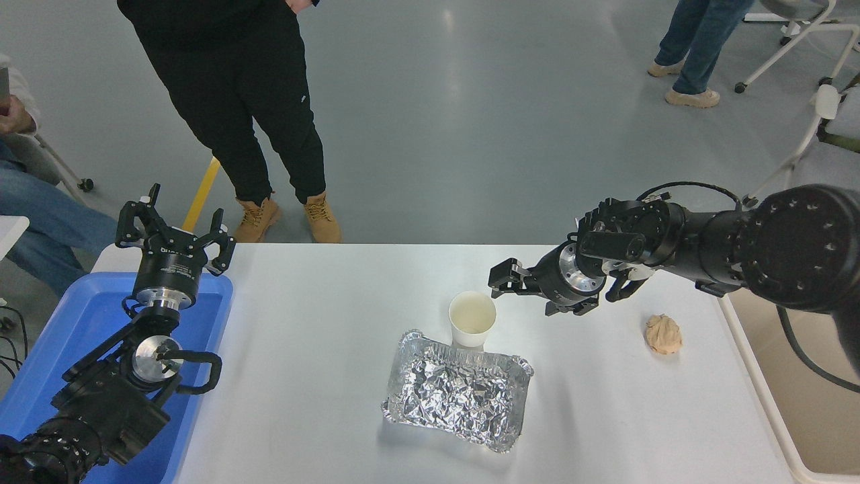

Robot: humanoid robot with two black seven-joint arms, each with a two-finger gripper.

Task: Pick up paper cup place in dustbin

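The paper cup (pixel 472 318) stands upright near the middle of the surface (pixel 322 349), its base touching the far edge of a crinkled foil tray (pixel 458 391). It is small, white and tapered, cream inside and apparently empty. Just right of its rim, the right tool (pixel 500 279) hangs with fingers parted, grasping nothing. A good grasp would straddle the cup wall gently, without crushing it. The left tool (pixel 176 232) is parked, splayed, over the blue bin (pixel 80 329).

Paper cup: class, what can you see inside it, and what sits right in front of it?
The paper cup stands upright, showing only a bare cream inside; nothing visible in it. The foil tray lies directly in front, its far rim covering the cup's base. The right gripper hangs beside it.
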